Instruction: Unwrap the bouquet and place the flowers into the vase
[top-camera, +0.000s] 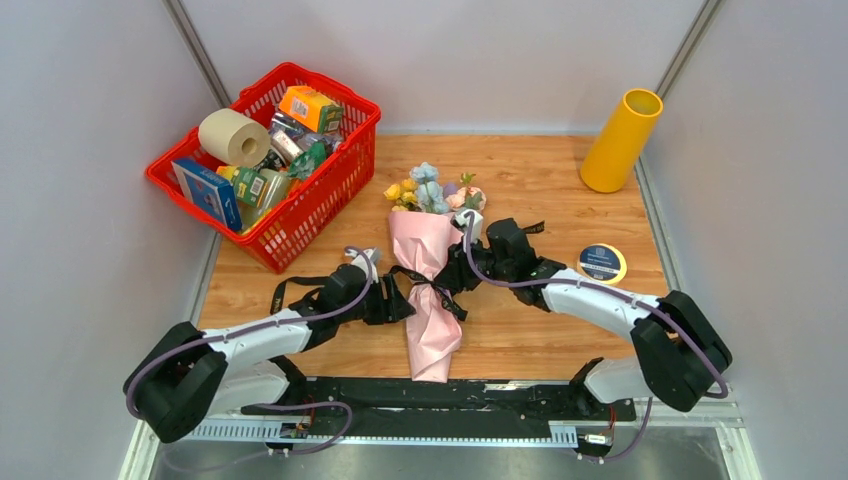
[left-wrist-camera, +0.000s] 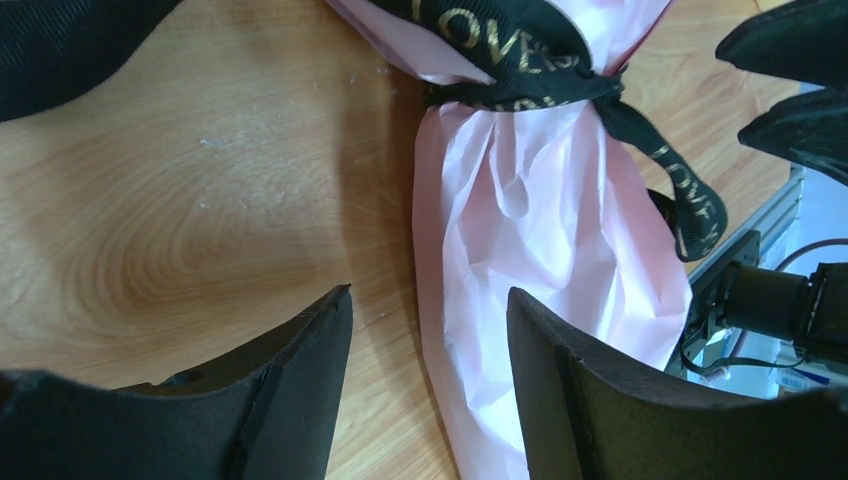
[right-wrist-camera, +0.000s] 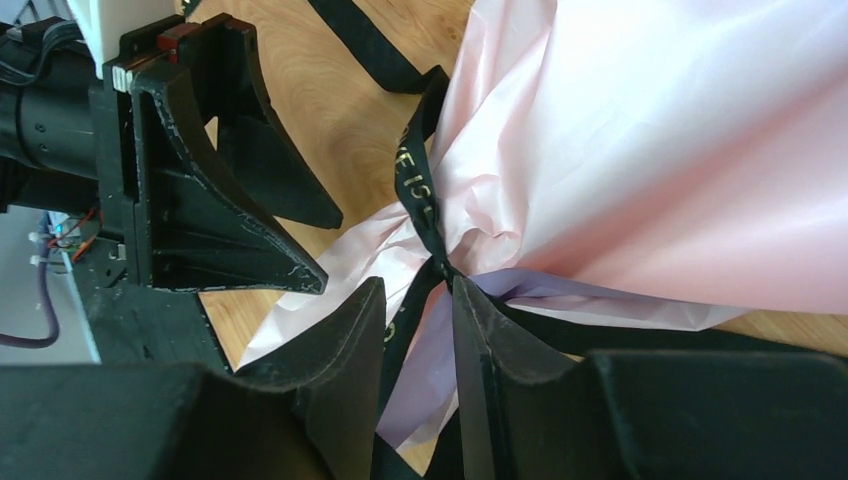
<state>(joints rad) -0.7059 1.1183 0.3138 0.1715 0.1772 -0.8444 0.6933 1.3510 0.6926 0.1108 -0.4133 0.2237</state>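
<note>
**Worktop** (top-camera: 530, 180): wooden board, walled on three sides.

**Red plastic basket** (top-camera: 320, 200): far left corner. It holds a beige paper roll (top-camera: 233, 136) lying on top at the left rim, an orange box (top-camera: 308, 106) at the far side, a blue box (top-camera: 208, 190) leaning at the near left, and green packets (top-camera: 250, 185) among mixed small cartons in the middle.

**Vase** (top-camera: 620, 140): mustard-yellow tube, far right corner, mouth up, well apart from the bouquet.

**Tape ring** (top-camera: 602, 263): yellow with a blue centre label, lying flat beside the right arm.

**Bouquet** (top-camera: 432, 300): lies at the middle of the worktop, narrow end toward the arm bases. The pink wrapping paper is on, cinched at the waist by a black ribbon (left-wrist-camera: 520, 60) with gold lettering.

**Flowers** (top-camera: 435, 190): pink, yellow and pale blue heads showing at the far open end of the wrap.

**Left end effector** (left-wrist-camera: 430, 292): fingers spread, at the bouquet's left side, with the edge of the lower wrap in the gap and no grip on it.

**Right end effector** (right-wrist-camera: 419, 283): at the bouquet's right side by the knot. Its fingers stand narrowly apart and a ribbon tail runs through the gap. No pinch on the tail shows.
</note>
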